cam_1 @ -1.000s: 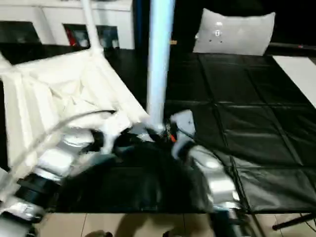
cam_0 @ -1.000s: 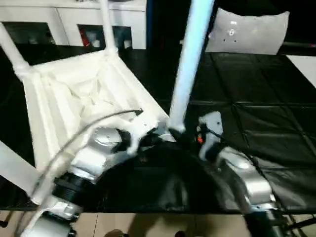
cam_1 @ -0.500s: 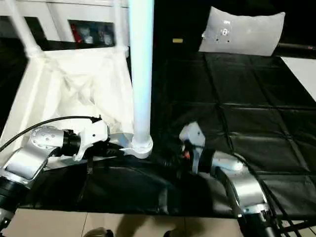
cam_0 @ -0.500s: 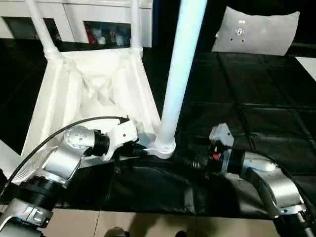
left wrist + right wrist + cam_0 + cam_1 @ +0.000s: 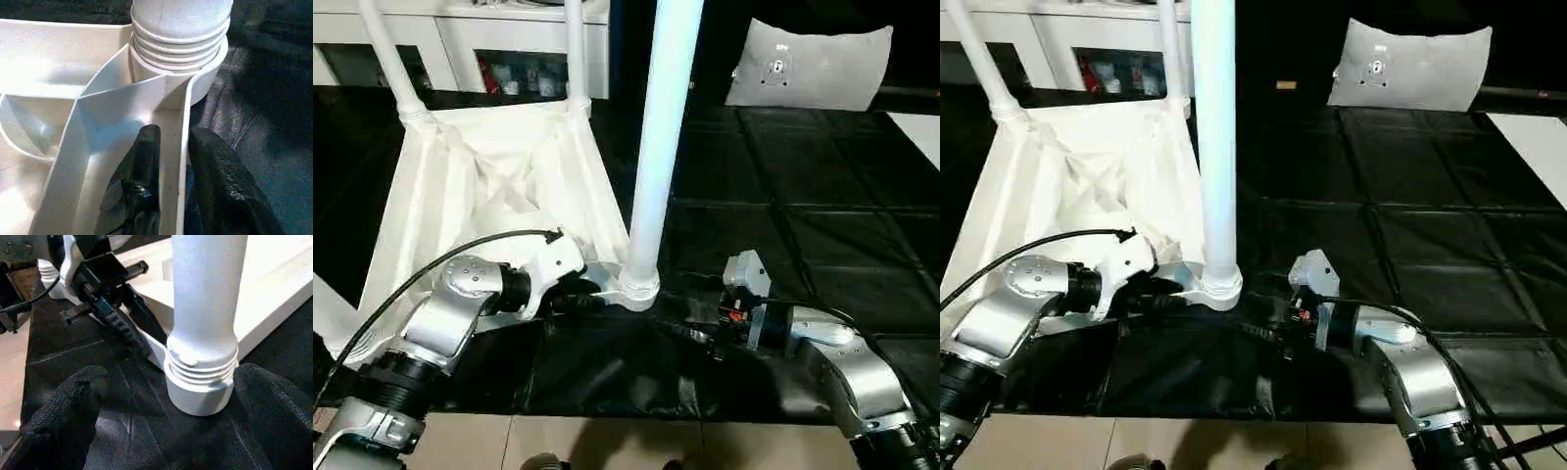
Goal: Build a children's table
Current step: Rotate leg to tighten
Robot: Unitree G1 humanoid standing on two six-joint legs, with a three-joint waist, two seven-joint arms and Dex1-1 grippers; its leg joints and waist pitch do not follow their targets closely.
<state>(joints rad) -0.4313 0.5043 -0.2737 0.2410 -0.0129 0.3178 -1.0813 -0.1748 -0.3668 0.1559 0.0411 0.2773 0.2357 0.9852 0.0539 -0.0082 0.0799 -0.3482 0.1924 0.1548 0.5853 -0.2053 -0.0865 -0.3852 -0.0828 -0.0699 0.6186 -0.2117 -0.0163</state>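
Home-like room: shelved cabinet (image 5: 460, 39), stiff grey panel

Black tiled mat (image 5: 803, 196) covering the work table. Grey curved panel at its far edge. White cabinet (image 5: 470, 39) behind, small items on its shelves.

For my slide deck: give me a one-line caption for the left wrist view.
Left pincer straddling the upturned table's rim, just below a leg screwed into its corner socket.

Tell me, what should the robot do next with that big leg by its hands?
Probably grip the leg with the right gripper again and twist it down. Its fingers stand wide open, and thread rings still show above the corner socket. The left gripper straddles the tabletop rim.
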